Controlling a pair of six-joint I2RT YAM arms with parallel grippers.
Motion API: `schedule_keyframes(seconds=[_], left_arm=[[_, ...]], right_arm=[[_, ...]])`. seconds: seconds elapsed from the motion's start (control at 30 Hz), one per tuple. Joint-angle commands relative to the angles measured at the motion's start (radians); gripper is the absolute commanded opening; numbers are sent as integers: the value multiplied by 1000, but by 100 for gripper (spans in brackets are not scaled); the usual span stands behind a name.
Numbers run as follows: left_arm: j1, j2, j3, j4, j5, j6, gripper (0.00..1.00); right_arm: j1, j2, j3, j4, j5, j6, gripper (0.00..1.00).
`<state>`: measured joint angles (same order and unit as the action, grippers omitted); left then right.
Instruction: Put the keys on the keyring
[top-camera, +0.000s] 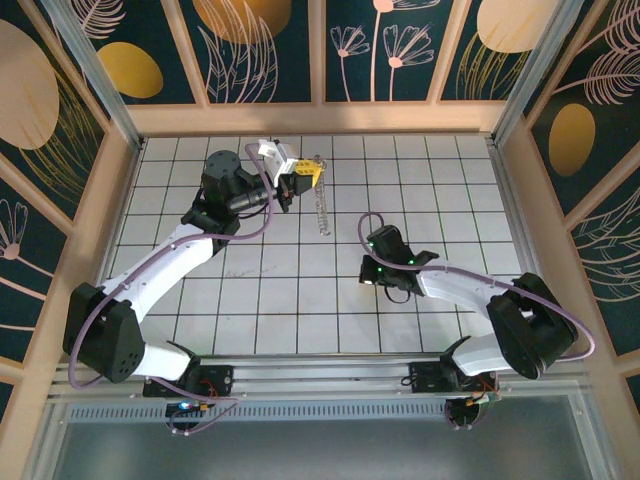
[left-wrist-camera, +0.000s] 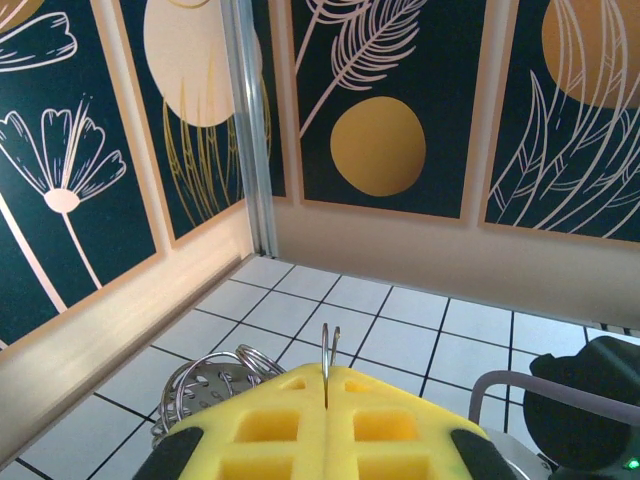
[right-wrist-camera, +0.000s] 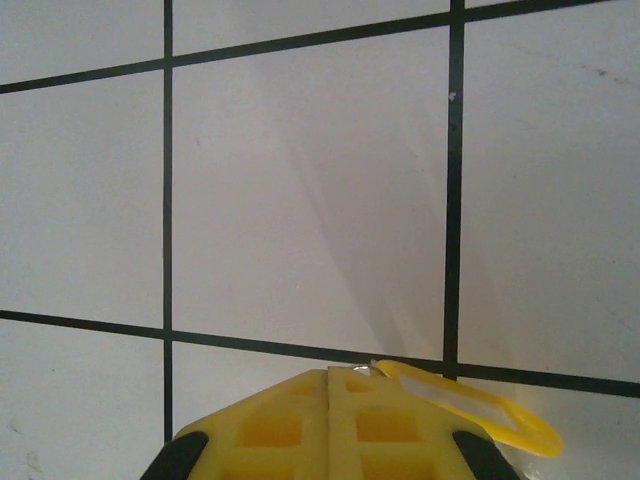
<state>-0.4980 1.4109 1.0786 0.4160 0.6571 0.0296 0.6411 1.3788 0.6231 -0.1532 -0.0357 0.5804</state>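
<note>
Yellow fingertips of left pincer (left-wrist-camera: 328, 388) pressed together, clamped on thin wire of keyring (left-wrist-camera: 327, 350), which stands upright out of seam. More silver loops bunched just left of pads. From above: left pincer (top-camera: 303, 178) at far middle of white tiled counter (top-camera: 300, 310), keyring (top-camera: 321, 208) trailing from it toward near side; lying or hanging, cannot tell. Right pincer (right-wrist-camera: 330, 378) also together, nipping key (right-wrist-camera: 478, 408) at tip. Key's yellow head sticks out rightward, close over tile.
</note>
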Motion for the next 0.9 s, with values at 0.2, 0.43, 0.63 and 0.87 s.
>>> schedule_keyframes(seconds=[0.2, 0.43, 0.63, 0.87], left_arm=[[-7, -7, -5, 67, 26, -15, 0], [-7, -8, -10, 65, 36, -20, 0], [-7, -17, -23, 69, 32, -15, 0], [-7, -13, -27, 81, 40, -20, 0]], right_arm=[[-38, 34, -33, 105, -76, -14, 0], [-48, 73, -31, 124, -80, -13, 0], [-52, 74, -12, 108, -78, -19, 9], [-48, -26, -7, 33, -47, -19, 26]])
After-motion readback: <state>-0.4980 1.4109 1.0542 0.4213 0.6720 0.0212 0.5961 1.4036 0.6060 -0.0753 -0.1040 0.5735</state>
